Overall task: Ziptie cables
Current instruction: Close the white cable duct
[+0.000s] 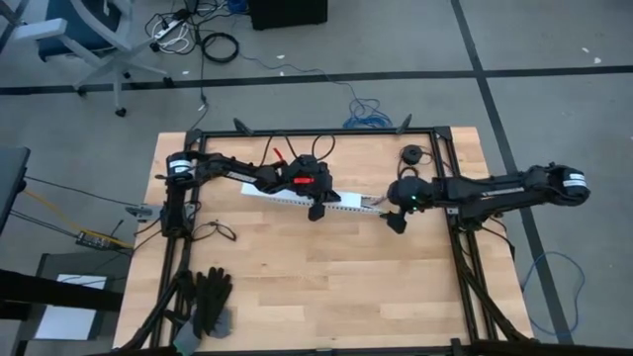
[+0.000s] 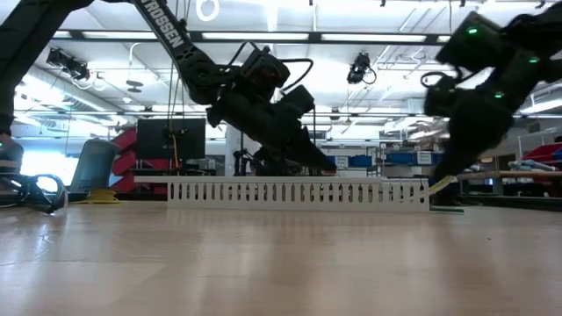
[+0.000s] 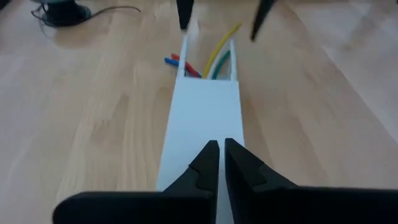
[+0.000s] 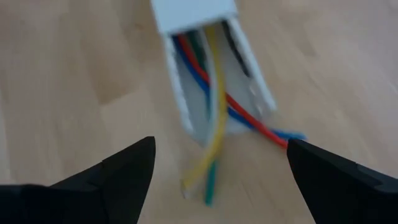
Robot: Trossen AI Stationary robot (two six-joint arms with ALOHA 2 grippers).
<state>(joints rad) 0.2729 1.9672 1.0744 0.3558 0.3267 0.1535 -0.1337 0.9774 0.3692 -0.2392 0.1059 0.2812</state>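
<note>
A long white slotted channel (image 1: pixel 297 196) lies across the far middle of the table, with a flat white cover (image 3: pixel 202 118) on top. The cables (image 4: pixel 214 118), yellow, green, red and blue, run inside it, and their loose ends spill from its right end (image 3: pixel 217 56) onto the wood. My left gripper (image 3: pixel 219 152) is shut and slants down over the cover near the channel's middle (image 1: pixel 318 208). My right gripper (image 4: pixel 217 171) stands open just off the channel's right end (image 1: pixel 396 222). Its fingers are spread wide to either side of the cable ends and touch nothing. My left gripper holds its shut fingertips (image 3: pixel 211 158) right at the channel's white cover (image 3: pixel 199 134), slanting down from the table's left and lying along the channel. I cannot tell whether they rest on the cover or hover just above it.
A pair of black gloves (image 1: pixel 210 297) lies near the front left corner. A small coiled black cord (image 1: pixel 410 153) sits at the far right. Black frame rails (image 1: pixel 465 267) run along the table's sides. Bare wood spreads in front of the channel.
</note>
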